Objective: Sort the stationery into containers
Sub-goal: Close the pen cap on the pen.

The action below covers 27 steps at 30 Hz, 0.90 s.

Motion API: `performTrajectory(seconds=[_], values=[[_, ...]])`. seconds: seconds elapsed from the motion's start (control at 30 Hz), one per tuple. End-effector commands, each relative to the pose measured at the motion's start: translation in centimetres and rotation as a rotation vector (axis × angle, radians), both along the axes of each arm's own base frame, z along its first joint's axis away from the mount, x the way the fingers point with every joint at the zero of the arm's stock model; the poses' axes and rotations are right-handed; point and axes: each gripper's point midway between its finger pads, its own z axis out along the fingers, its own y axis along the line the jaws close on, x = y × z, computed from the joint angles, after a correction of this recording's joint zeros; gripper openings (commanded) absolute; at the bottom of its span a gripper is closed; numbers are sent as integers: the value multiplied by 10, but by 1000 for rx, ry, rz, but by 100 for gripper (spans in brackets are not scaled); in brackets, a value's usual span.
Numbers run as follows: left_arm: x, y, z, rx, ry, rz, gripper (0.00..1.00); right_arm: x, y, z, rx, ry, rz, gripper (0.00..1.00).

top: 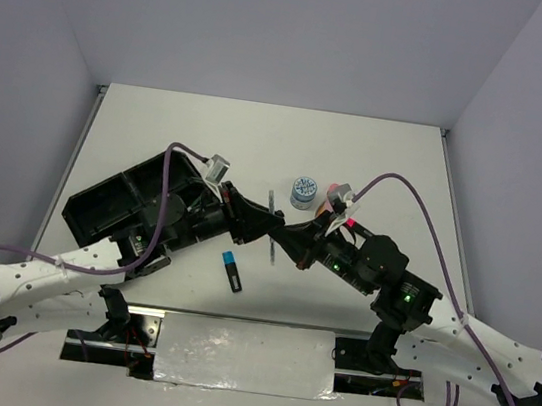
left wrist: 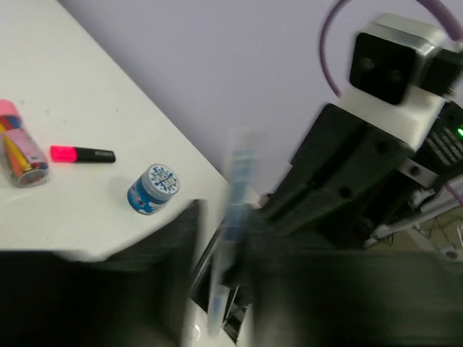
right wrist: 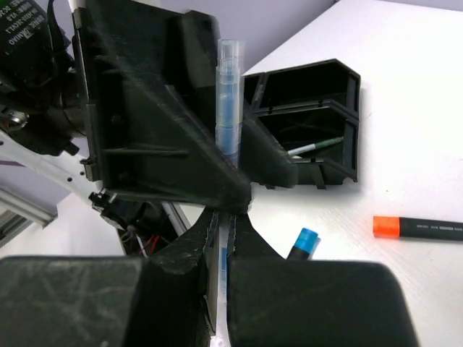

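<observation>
Left jaws are closing while right jaws clamp the thin blue-clear plastic pen [right wrist: 228, 108]; confirm your left grip before releasing right.

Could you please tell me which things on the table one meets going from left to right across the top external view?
organiser tray → blue-capped highlighter → clear blue pen → blue-and-white jar. The items beside the right arm overlap it, so they are left out.
</observation>
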Motion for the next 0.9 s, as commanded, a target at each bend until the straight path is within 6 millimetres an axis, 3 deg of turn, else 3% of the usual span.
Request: performTrajectory(seconds=[0.0,0.13,0.23,0.3,0.33,0.43,0.5,0.6,0.63,0.67,0.7,0.73,0.77,0.8,0.87], values=[[-5,4,23,17,-79,-5,30,-5,-4,42,116,-79,13,0],[-5,5,30,9,-101,3,3,-8,-4,39,105,-74,29,0],[-12,3,39,0,-146,-37,0,-12,-2,34,92,-71,54,1],[-19,2,47,-17,-201,-72,0,-15,2,28,78,-66,78,20],[-25,2,56,-45,-242,-93,0,-18,5,26,70,-63,106,40],[-44,2,70,-88,-325,-179,0,-23,13,18,64,-41,149,45],[-52,5,80,-132,-356,-206,0,-24,18,16,76,-35,165,45],[-56,7,85,-160,-367,-214,0,-26,21,19,97,-37,181,21],[-56,6,83,-160,-364,-217,0,-26,21,21,103,-39,182,7],[-56,7,83,-162,-364,-214,0,-27,22,25,110,-44,192,1],[-53,7,81,-154,-357,-202,5,-29,22,27,115,-49,199,0],[-51,7,80,-146,-351,-188,17,-30,22,28,119,-51,204,0],[-48,9,80,-137,-350,-169,48,-30,20,30,126,-51,200,0],[-44,10,79,-122,-343,-146,57,-29,19,30,123,-53,194,0],[-34,16,81,-89,-324,-74,62,-27,18,24,106,-41,181,0]])
